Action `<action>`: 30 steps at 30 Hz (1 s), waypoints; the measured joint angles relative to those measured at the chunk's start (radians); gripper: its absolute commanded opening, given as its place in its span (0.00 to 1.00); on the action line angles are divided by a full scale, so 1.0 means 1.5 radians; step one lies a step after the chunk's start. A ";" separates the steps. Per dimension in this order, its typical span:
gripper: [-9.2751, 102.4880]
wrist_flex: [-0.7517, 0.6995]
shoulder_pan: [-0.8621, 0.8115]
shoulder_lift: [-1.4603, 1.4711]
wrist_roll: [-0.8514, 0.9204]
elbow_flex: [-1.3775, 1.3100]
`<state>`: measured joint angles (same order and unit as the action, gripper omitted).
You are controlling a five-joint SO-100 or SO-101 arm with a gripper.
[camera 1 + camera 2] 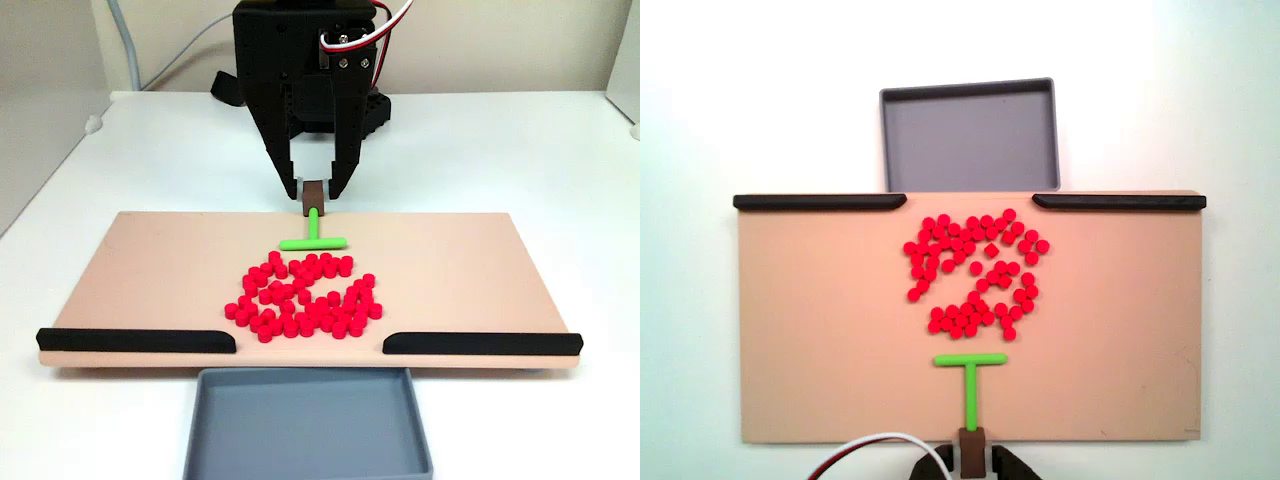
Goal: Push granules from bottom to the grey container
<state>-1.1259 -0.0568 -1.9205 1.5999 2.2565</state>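
1. Claw (318,190): black, two-fingered, seen at the 12 o'clock edge of the board in one fixed view and at the 6 o'clock edge (971,462) in the other. Its fingers are clamped on a small brown block (313,197) at the end of the green T-shaped stick (313,236).
2. Green T-shaped stick: laid flat on the beige board (150,280), stem held toward the claw, crossbar (971,360) set toward the granules. The crossbar is placed just beside the nearest pellets; contact cannot be told.
3. Granules (305,298): dozens of small bright red pellets, gathered in a loose cluster at the board's middle, between the crossbar and the gap in the black strips. A few small bare patches are seen inside the cluster (975,272).
4. Black strips: two, one (820,201) at 10 o'clock and one (1118,201) at 2 o'clock of the cluster in that fixed view, fixed along the board's edge with an opening left between them.
5. Grey container (968,92): shallow rectangular tray, set on the white tabletop (560,150) against the board's edge at the opening. No pellets are held in it.
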 measured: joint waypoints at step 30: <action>0.08 0.011 -0.003 0.055 -0.001 -0.038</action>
<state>-1.1091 -0.0614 -1.8377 1.5984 2.1997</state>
